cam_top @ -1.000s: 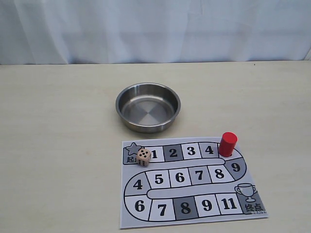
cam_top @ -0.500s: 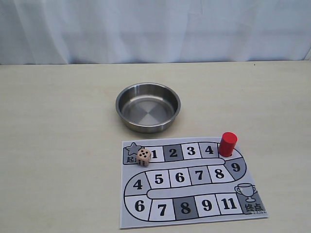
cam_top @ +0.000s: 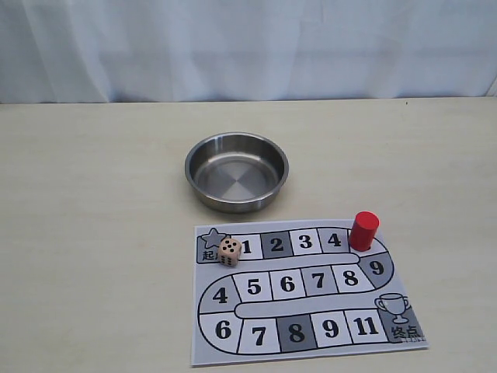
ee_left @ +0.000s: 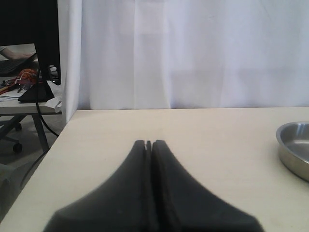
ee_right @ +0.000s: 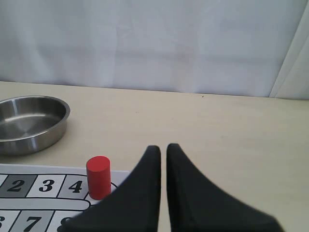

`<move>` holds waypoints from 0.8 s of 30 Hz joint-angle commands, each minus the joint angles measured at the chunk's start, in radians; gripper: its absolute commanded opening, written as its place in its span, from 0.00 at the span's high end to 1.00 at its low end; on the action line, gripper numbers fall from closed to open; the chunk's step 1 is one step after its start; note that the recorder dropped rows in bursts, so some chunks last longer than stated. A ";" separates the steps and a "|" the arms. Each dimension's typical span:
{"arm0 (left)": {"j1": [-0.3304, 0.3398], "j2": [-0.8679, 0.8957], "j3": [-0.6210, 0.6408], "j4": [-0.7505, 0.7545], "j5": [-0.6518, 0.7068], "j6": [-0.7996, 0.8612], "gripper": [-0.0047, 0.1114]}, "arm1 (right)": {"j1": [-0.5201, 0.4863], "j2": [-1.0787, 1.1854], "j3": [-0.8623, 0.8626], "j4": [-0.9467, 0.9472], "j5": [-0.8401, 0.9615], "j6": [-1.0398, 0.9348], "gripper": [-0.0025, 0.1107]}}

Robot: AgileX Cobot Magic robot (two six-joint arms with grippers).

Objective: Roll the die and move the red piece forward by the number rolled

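Observation:
The die (cam_top: 229, 250), a pale beige cube with five black pips on top, rests on the printed board (cam_top: 311, 353) between the star square and square 1. The red piece (cam_top: 363, 230) stands upright at the bend just past square 4, on the board's right side. It also shows in the right wrist view, the red piece (ee_right: 98, 177) standing beside my right gripper (ee_right: 163, 147). That gripper is shut with only a thin slit and holds nothing. My left gripper (ee_left: 148, 142) is shut and empty over bare table. Neither gripper shows in the exterior view.
An empty steel bowl (cam_top: 237, 203) sits on the table behind the board; the bowl (ee_left: 294, 150) is off to one side of the left gripper, and the bowl (ee_right: 34, 140) lies beyond the board. A white curtain hangs along the table's far edge.

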 commanded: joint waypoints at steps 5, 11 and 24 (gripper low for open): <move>0.000 -0.001 -0.005 0.001 -0.012 0.000 0.96 | 0.000 -0.004 0.003 0.003 0.000 0.000 0.94; 0.000 -0.001 -0.005 0.001 -0.014 0.000 0.96 | 0.000 -0.004 0.003 0.003 0.000 0.000 0.94; 0.000 -0.001 -0.005 0.001 -0.014 0.000 0.96 | 0.000 -0.004 0.003 0.003 0.000 0.000 0.94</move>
